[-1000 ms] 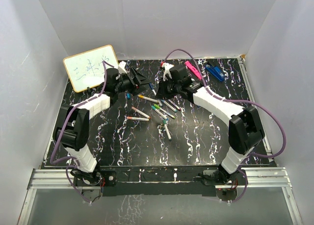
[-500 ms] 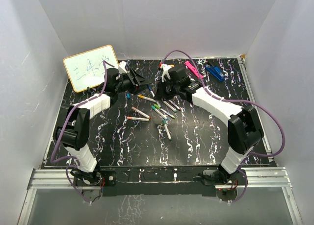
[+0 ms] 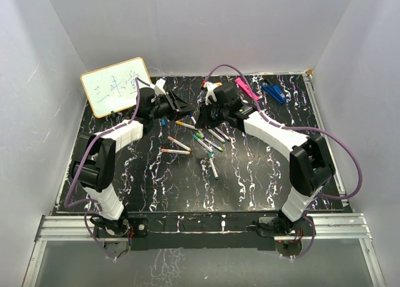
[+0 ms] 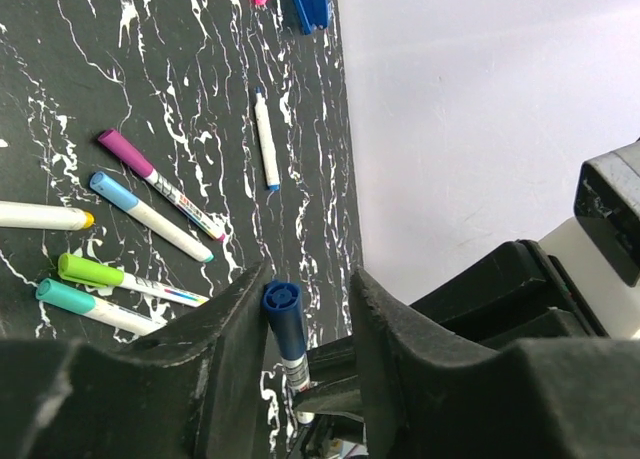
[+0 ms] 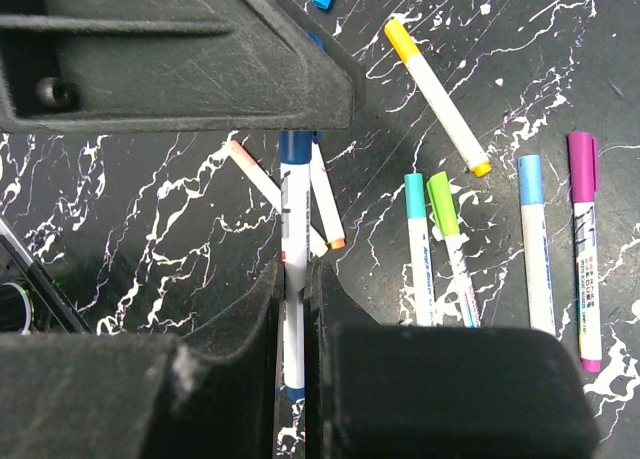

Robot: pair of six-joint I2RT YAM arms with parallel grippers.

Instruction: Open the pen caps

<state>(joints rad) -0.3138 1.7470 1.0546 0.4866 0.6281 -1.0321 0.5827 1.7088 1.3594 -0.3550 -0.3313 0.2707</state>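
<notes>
Black, white-veined table point(image 3: 250, 174), near the middle of its far edge: two robot arms meet nose to nose over a single blue-capped pen point(image 5: 293, 219). The right gripper point(image 5: 297, 294) has its jaws pressed tight on the pale barrel. It appears to hold the pen well above the table with the capped end aimed at its partner, evidently so the barrel cannot slide when the cap is pulled. The left gripper point(image 4: 307, 299) straddles the blue cap point(image 4: 283, 314). Its jaws stand partly spread, one finger against the cap and a gap showing at the other, so there is no firm pinch yet.

The step in hand looks like another uncapping. It would call for that gap to shut and for a straight pull along the pen; a crooked one could twist the barrel out of the right-hand hold.

Toward the table's middle the other pens point(image 5: 530, 229) lie loose, most of them visibly capped in yellow, teal, green, light blue and magenta. A whiteboard point(image 3: 115, 85) sits at the far left corner. A pink bar point(image 3: 245, 88) and a dark-blue clip point(image 3: 274, 92) lie by the far edge, towards its right end.
</notes>
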